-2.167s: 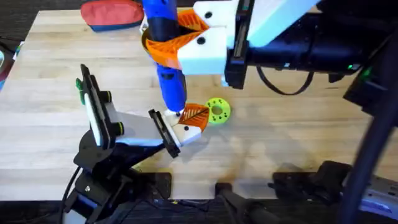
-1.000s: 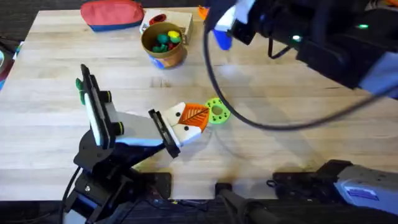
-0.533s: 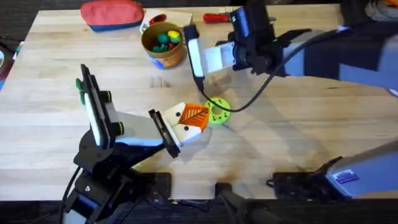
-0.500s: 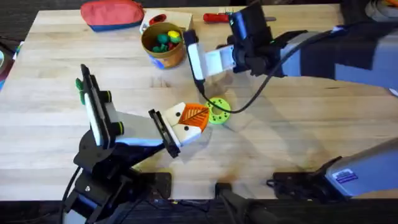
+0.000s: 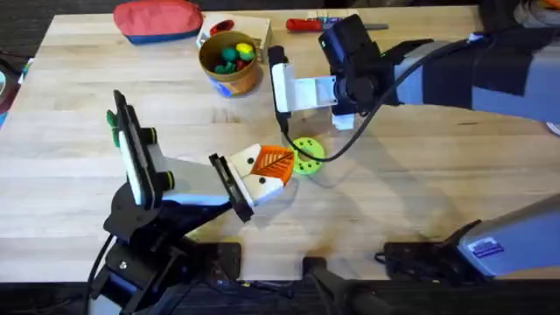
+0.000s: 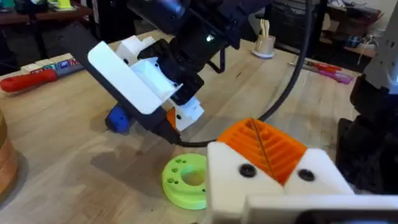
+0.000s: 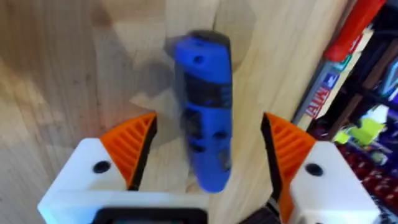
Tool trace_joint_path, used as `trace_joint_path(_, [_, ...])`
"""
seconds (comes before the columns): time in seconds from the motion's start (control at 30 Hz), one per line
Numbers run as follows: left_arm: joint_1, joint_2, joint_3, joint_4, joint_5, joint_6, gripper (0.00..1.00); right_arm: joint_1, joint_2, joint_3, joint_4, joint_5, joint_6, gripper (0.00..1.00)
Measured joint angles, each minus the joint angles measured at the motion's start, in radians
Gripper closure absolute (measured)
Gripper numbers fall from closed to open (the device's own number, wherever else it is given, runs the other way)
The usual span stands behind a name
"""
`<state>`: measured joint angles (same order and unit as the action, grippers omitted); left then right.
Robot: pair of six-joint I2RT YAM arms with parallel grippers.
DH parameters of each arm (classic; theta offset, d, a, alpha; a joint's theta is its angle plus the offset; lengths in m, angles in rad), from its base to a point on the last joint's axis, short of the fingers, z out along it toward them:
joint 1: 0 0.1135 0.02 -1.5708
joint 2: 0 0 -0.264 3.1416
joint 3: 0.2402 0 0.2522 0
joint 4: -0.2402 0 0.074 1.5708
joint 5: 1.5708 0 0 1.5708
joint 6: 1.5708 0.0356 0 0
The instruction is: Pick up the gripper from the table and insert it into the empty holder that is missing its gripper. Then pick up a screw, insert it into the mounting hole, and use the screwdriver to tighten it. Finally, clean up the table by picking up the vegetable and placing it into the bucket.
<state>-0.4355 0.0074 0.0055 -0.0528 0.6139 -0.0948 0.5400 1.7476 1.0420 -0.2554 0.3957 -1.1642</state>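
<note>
1. Right pincer [image 7: 205,155] is standing wide open, its orange pads on either side of the blue screwdriver [image 7: 204,109] without touching it; the screwdriver is lying on the table [image 5: 420,175] between them.
2. Seen from overhead, the right pincer [image 5: 278,79] is reaching in from the right and sitting just right of the bucket [image 5: 230,61], with the red-handled screwdriver [image 5: 306,24] lying near the table's far edge behind it.
3. Left pincer [image 5: 262,171] is resting low near the table's middle, its two white fingers closed together, each with its own orange pad fixed by a dark screw.
4. A lime-green ring [image 5: 306,156] is lying on the table, just beside the left pincer's tip.
5. The bucket is standing upright near the far edge, holding small coloured toy pieces, among them a dark-green one [image 5: 227,54].
6. A red pouch [image 5: 157,19] is sitting at the far left corner.
</note>
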Motion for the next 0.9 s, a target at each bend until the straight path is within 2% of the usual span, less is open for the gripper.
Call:
trace_joint_path(0.17, [0.0, 0.0, 0.0, 0.0, 0.0, 0.0, 0.994, 0.0, -0.015, 0.0, -0.052, -0.001, 0.139, 0.01])
trace_joint_path(0.23, [0.0, 0.0, 0.0, 0.0, 0.0, 0.001, 0.908, 0.0, -0.027, 0.0, -0.07, -0.004, 0.188, 0.01])
trace_joint_path(0.33, [0.0, 0.0, 0.0, 0.0, 0.0, -0.001, 0.485, 0.0, -0.056, -0.003, -0.087, -0.027, 0.256, 0.01])
trace_joint_path(0.4, [0.0, 0.0, 0.0, 0.0, 0.0, -0.003, 0.162, 0.0, -0.092, -0.003, -0.099, -0.045, 0.305, 0.01])
trace_joint_path(0.43, [0.0, 0.0, 0.0, 0.0, 0.0, -0.007, 0.056, 0.0, -0.113, -0.003, -0.104, -0.052, 0.329, 0.01])
trace_joint_path(0.5, [0.0, 0.0, 0.0, 0.0, 0.0, -0.007, 0.016, 0.0, -0.161, -0.003, -0.125, -0.067, 0.379, 0.01])
trace_joint_path(0.77, [0.0, 0.0, 0.0, 0.027, -0.016, -0.007, 0.014, 0.0, -0.282, 0.027, -0.176, -0.092, 0.537, 0.01])
trace_joint_path(0.83, [0.0, 0.0, 0.002, 0.05, -0.035, -0.008, 0.015, 0.0, -0.296, 0.035, -0.189, -0.097, 0.565, 0.01])
trace_joint_path(0.9, [0.0, 0.0, 0.016, -0.002, -0.075, -0.019, 0.015, 0.0, -0.307, 0.039, -0.192, -0.098, 0.588, 0.01])
